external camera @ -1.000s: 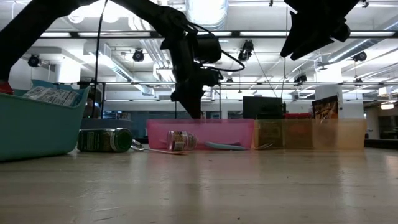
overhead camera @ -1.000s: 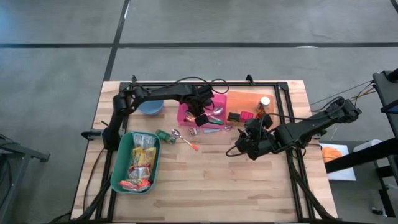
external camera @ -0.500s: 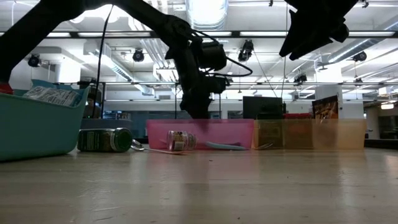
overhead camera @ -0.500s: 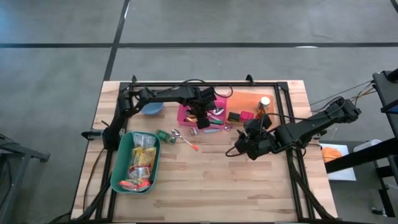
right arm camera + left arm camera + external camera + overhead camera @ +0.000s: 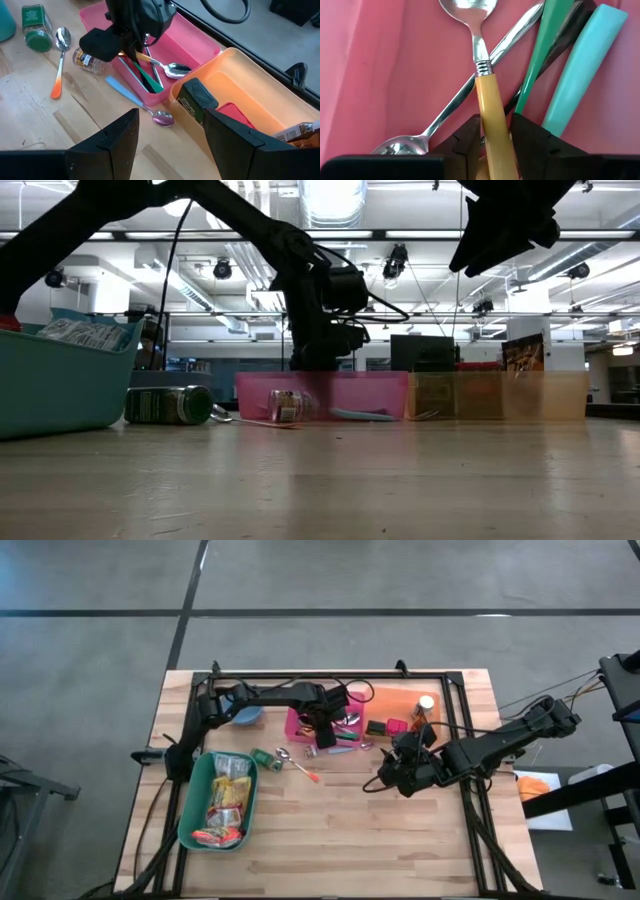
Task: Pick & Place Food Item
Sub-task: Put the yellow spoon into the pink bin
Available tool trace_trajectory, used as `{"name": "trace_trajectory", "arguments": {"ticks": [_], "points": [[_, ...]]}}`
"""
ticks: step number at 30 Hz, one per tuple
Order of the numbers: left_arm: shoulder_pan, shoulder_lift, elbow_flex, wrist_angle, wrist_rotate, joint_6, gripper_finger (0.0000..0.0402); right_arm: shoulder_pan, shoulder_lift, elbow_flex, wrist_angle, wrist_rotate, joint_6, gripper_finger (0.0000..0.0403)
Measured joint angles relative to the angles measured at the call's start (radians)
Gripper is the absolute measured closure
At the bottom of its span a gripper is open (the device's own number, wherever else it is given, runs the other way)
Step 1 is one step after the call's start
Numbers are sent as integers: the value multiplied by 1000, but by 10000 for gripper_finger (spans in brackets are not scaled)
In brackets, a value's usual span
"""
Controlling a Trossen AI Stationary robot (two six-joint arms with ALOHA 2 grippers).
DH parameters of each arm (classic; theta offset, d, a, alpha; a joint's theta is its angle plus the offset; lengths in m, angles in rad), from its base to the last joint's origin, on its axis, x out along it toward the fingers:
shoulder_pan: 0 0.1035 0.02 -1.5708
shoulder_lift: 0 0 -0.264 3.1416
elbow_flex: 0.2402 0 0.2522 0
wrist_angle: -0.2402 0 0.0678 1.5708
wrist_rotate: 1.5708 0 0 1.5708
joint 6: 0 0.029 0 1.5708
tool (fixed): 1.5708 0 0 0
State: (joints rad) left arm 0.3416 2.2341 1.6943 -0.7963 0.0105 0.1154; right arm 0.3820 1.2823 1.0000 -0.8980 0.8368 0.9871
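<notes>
In the left wrist view a spoon with a yellow handle [image 5: 487, 105] lies in the pink bin [image 5: 380, 75], crossing a plain metal spoon [image 5: 470, 85]. Green [image 5: 540, 55] and light-blue [image 5: 580, 70] utensils lie beside it. My left gripper [image 5: 495, 135] points down into the bin [image 5: 300, 720], a finger on either side of the yellow handle and slightly parted. My right gripper [image 5: 400, 765] hangs open above the table's right half, nothing between its fingers [image 5: 170, 145]. Food packets lie in the teal bin [image 5: 222, 800]. My left gripper has its fingers [image 5: 465, 142] close on either side of the spoon's yellow handle [image 5: 492, 125], coming from above and lying across it. I cannot tell whether they touch it. The spoon's bowl end [image 5: 467, 10] lies low in the bin over the metal spoon.
An orange bin [image 5: 400, 710] with packets stands right of the pink one. A green can [image 5: 265, 758], a small jar [image 5: 285, 405], an orange-handled spoon [image 5: 300, 768] and a blue-handled spoon [image 5: 135, 97] lie before the bins. A blue bowl [image 5: 243, 715] sits far left.
My left gripper has come down into the pink bin, its fingertips now sunk behind the bin's wall in the low view. My right arm has kept still.
</notes>
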Motion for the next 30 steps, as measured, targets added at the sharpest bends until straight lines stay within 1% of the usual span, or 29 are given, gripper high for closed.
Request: {"name": "trace_trajectory", "arguments": {"ticks": [3,5,7,9,16,30], "points": [[0,1,0,-2,-8,-16,303,0,0,0,0,0,-3,186],[0,1,-3,-8,-11,-40,330,0,0,0,0,0,-4,186],[0,0,-3,-24,-12,-45,367,0,0,0,-1,0,-4,186],[1,-2,-1,-32,-19,-56,387,0,0,0,-1,0,-4,186],[1,-1,-1,-35,-47,-94,401,3,0,0,-2,-9,-4,186],[-3,-60,-8,-46,-45,-88,400,4,0,-2,-2,-29,-9,186]]}}
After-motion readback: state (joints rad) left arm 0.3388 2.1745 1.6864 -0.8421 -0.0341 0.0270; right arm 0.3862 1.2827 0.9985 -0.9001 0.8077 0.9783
